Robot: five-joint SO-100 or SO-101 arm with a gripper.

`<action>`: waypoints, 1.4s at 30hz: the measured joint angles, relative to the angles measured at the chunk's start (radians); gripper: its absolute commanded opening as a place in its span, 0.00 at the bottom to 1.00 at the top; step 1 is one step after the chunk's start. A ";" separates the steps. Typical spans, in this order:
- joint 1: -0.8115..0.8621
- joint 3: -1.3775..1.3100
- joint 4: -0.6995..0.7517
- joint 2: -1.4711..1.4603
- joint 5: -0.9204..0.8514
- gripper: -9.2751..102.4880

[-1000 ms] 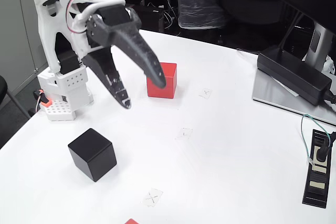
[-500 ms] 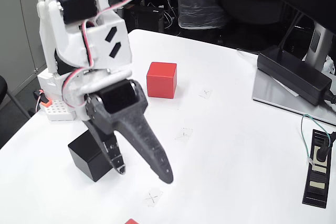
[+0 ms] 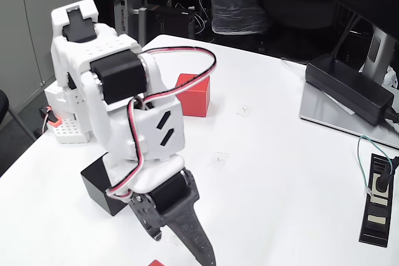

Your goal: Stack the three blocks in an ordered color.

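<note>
Corner of red block [image 3: 156, 263] peeks in at near edge, just left of gripper [image 3: 184, 247]. Gripper hangs low over it, fingers splayed, holding nothing; we reckon it's lining up for that near cube as first pick. Black block [image 3: 95, 184] sits just behind, half hidden by arm, left of centre. Second red block [image 3: 194, 98] further back, well apart from both. Nothing stacked yet. Power brick [image 3: 349, 88] far right, off to side so we leave it alone.
</note>
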 measured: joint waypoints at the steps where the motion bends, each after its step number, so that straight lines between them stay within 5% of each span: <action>1: 0.011 -0.029 0.017 -0.018 0.000 0.41; 18: 0.137 -0.204 0.086 -0.196 -0.169 0.41; 42: 0.135 -0.207 -0.041 -0.293 -0.210 0.41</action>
